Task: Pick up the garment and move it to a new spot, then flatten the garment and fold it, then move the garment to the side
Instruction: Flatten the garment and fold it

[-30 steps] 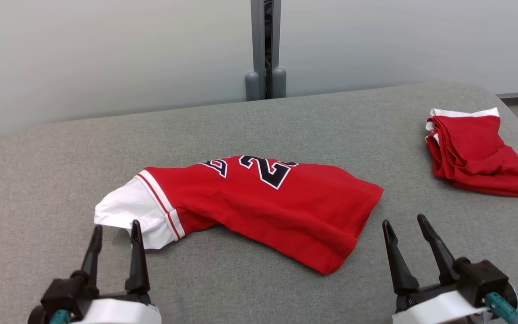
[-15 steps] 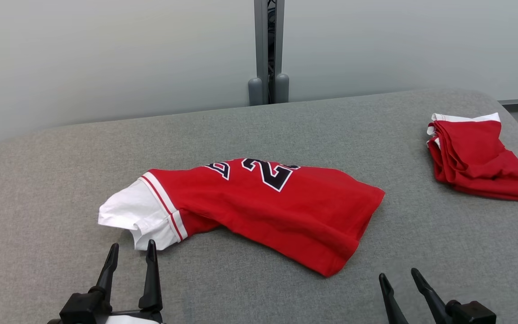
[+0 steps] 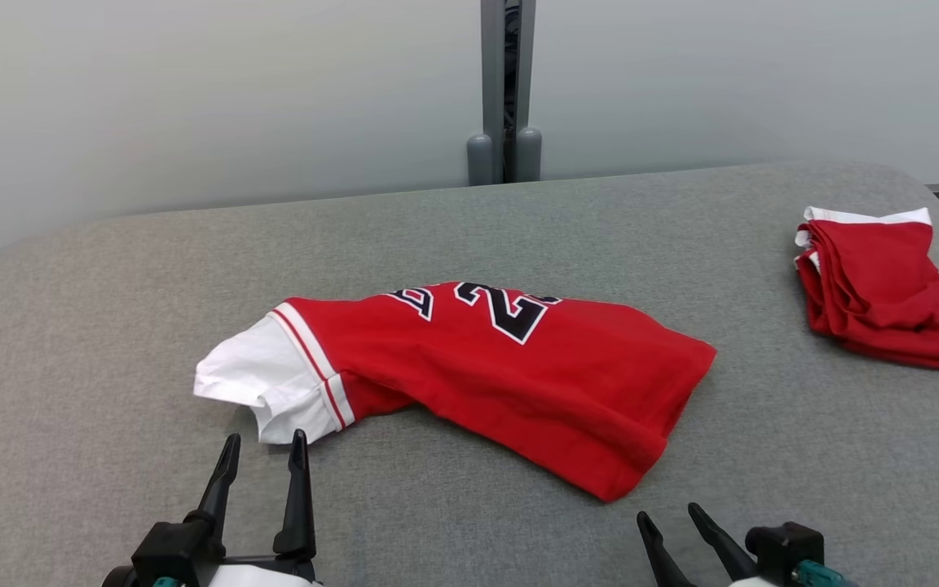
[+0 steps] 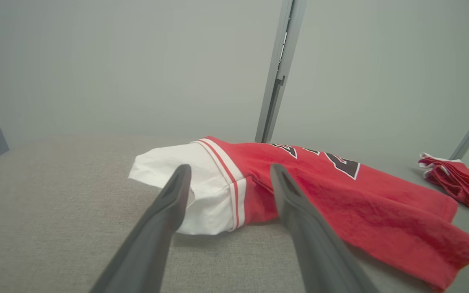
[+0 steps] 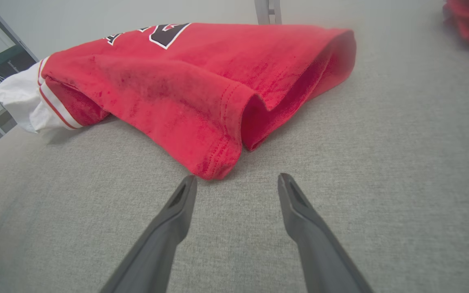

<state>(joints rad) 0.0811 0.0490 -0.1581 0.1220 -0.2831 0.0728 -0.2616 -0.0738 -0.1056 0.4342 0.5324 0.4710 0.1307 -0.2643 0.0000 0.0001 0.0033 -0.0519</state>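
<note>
shirt (image 3: pixel 502 375) sits mid-table (image 3: pixel 111 326), loosely doubled over. Its white sleeve (image 3: pixel 249 383) points at the left gripper (image 3: pixel 266 435), its hem corner (image 3: pixel 612 489) at the right gripper (image 3: pixel 668 511). Both sets of fingers are spread wide and hold nothing, each just short of the cloth.

Risks:
- left pinches only the sleeve, so the body trails
- right catches one layer at the hem corner, so the fold opens on lift
- carried right, it could hit the folded pile (image 3: pixel 885 285)
</note>
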